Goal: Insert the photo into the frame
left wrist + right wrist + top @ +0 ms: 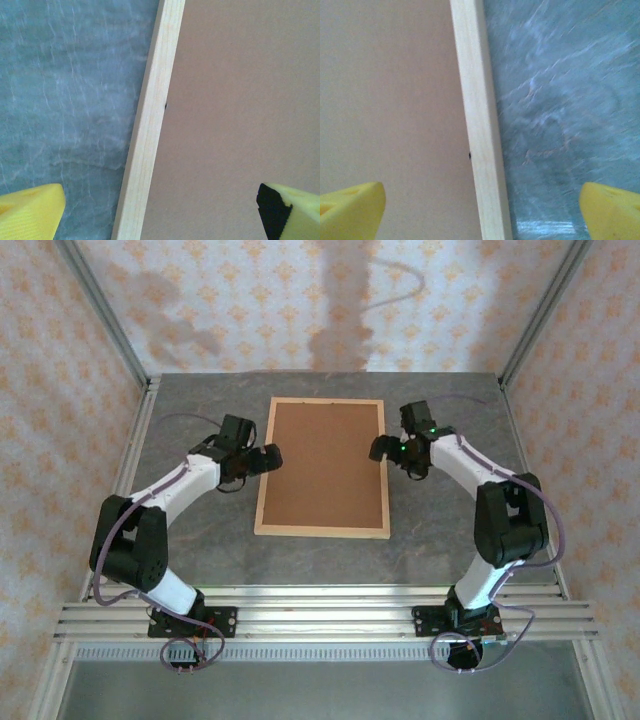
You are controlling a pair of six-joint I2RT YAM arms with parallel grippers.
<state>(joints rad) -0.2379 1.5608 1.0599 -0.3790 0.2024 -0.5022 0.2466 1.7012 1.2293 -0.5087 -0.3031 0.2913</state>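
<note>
The frame [321, 530] of light wood lies flat in the middle of the table, back side up, with a brown backing board [322, 462] set inside it. The photo is hidden. My left gripper [264, 457] hovers open at the frame's left rail [150, 125], one yellow fingertip [30, 212] over the table and the other over the board [240, 100]. My right gripper [384, 448] stands open the same way across the right rail [480, 125], with the board [390, 100] on its left side. Neither gripper holds anything.
The grey marbled table [200, 540] has bare room on both sides of the frame and in front of it. Wallpapered walls with metal posts [130, 360] close off the left, right and back. Aluminium rails [320, 615] carry the arm bases at the near edge.
</note>
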